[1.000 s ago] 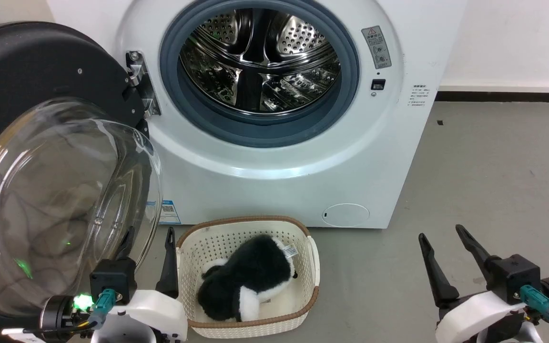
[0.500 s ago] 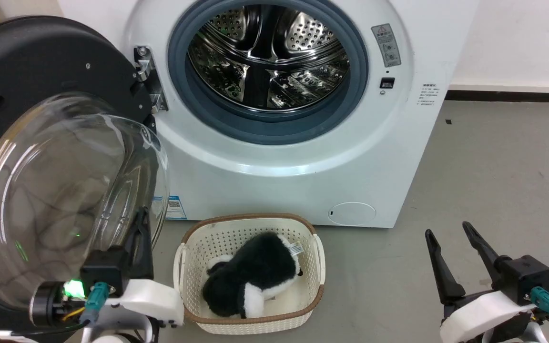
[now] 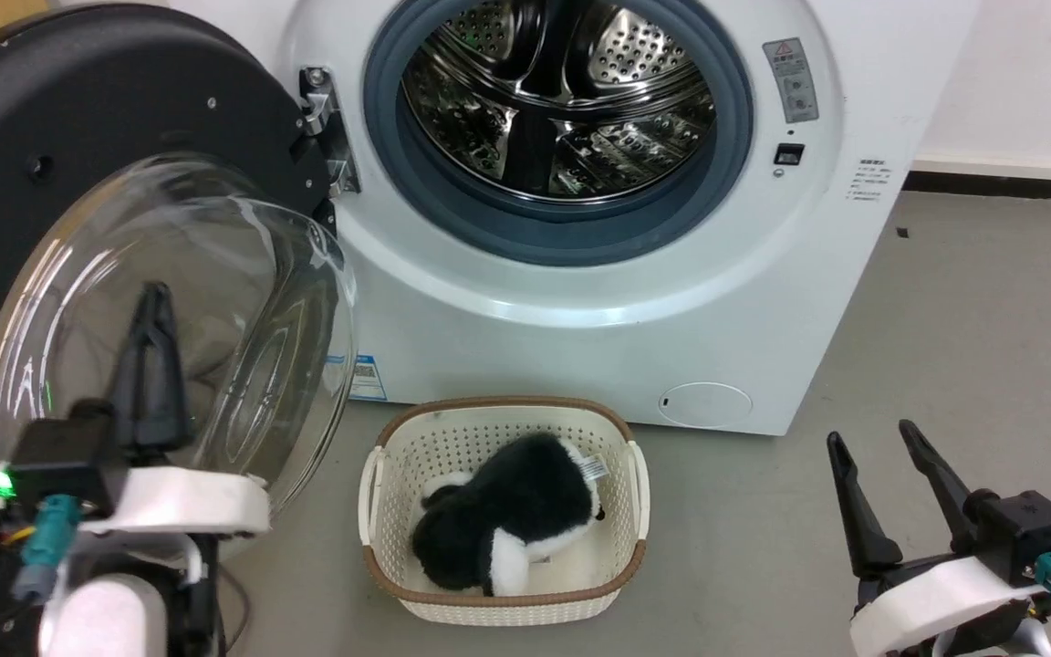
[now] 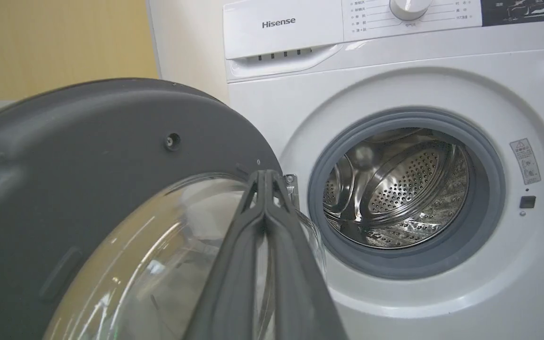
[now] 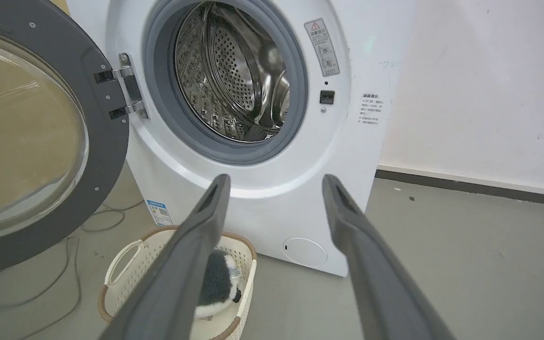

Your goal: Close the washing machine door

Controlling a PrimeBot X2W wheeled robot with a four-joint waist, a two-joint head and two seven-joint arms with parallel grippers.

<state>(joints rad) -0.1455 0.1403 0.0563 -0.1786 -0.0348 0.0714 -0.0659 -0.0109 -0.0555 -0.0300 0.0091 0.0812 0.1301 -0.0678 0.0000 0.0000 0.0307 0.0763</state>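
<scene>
The washing machine (image 3: 580, 338) stands with its steel drum (image 3: 562, 100) exposed. Its round black door (image 3: 78, 109) hangs wide open on the left hinge, with the clear glass bowl (image 3: 243, 274) bulging toward me. My left gripper (image 3: 154, 297) is shut with nothing in it and points up in front of the glass bowl; whether it touches the glass I cannot tell. In the left wrist view the closed left gripper (image 4: 265, 175) lines up with the door (image 4: 88, 156) near its hinge side. My right gripper (image 3: 868, 438) is open at the lower right, away from the machine (image 5: 272, 208).
A cream perforated basket (image 3: 416, 447) holding a black and white plush toy (image 3: 507, 520) sits on the grey floor before the machine. A thin cable (image 5: 64, 264) lies on the floor under the door. Bare floor (image 3: 945, 319) stretches to the right, up to the white wall.
My left gripper has shut and risen from beside the basket to in front of the glass bowl. The head camera has shifted, moving the whole picture right. The right gripper stays open.
</scene>
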